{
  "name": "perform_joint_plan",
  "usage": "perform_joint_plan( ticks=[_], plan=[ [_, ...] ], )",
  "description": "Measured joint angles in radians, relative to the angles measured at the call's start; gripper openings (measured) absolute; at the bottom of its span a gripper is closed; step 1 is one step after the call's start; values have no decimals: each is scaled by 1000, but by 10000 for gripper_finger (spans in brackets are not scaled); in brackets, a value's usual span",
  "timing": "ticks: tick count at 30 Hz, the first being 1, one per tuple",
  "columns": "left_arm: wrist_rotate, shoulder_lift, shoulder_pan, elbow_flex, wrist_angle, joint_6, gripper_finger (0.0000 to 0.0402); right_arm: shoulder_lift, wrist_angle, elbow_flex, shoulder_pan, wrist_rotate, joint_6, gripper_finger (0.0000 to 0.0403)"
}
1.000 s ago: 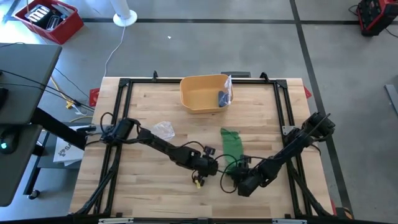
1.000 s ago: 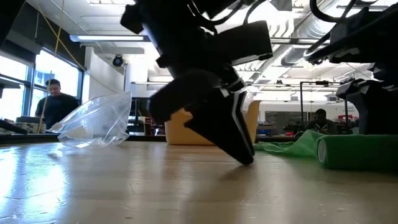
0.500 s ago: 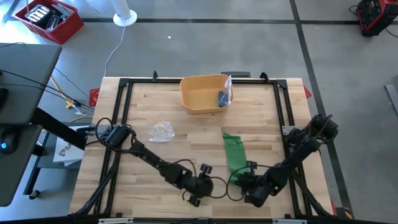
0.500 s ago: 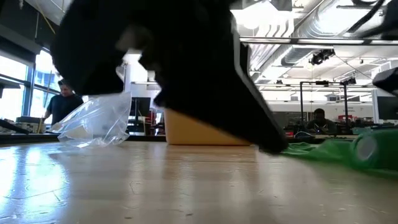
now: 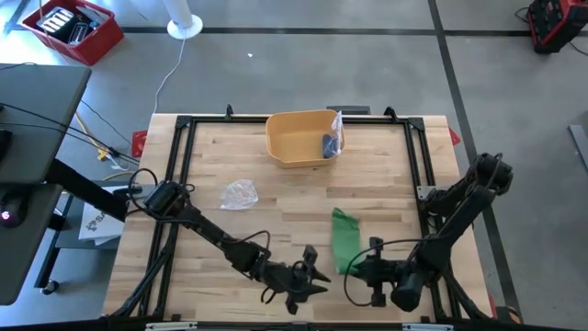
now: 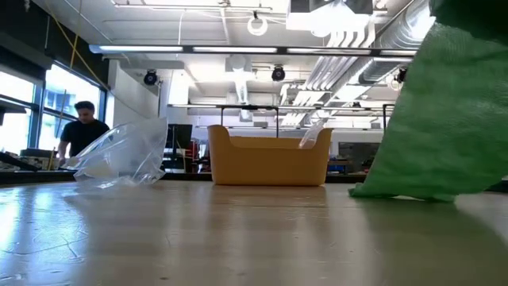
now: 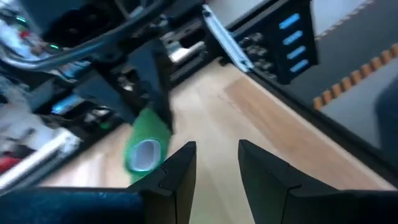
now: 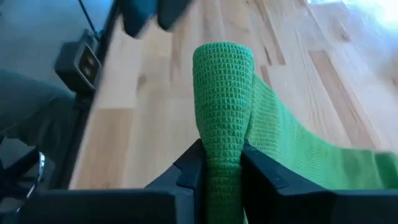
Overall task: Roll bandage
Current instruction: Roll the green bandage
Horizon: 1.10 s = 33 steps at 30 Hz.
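Item: bandage (image 5: 344,237), green, near the tabletop's (image 5: 386,165) front edge, right of centre, its rolled end pinched by my right end effector (image 8: 217,165) and a loose tail trailing toward the bin (image 5: 301,138); I judged the pinch was there to hold the roll firm for winding. Left end effector (image 7: 214,165): spread, empty, just beside the roll, probably placed to assist. The right wrist view showed the pinch; the high view did too. The low view showed the rolled end lifted.

A yellow bin (image 5: 301,138) sits at the table's (image 5: 386,198) upper centre, a crumpled clear plastic bag (image 5: 240,193) lower left of it.
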Motion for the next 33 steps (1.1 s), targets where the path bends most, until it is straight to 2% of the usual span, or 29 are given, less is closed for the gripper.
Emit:
perform_joint_plan(
  ticks=[8,15,23,33],
  plan=[
    [-70,10,-2,1,117,13,117,-21,43,0,-16,25,-67,62],
    [-129,19,8,2,140,10,117,-21,59,0,-35,16,-98,62],
    [-227,19,6,2,131,-75,117,-20,64,0,-40,17,-108,62],
    [-261,19,12,2,98,-205,117,-20,65,0,-40,10,-111,62]
  ],
)
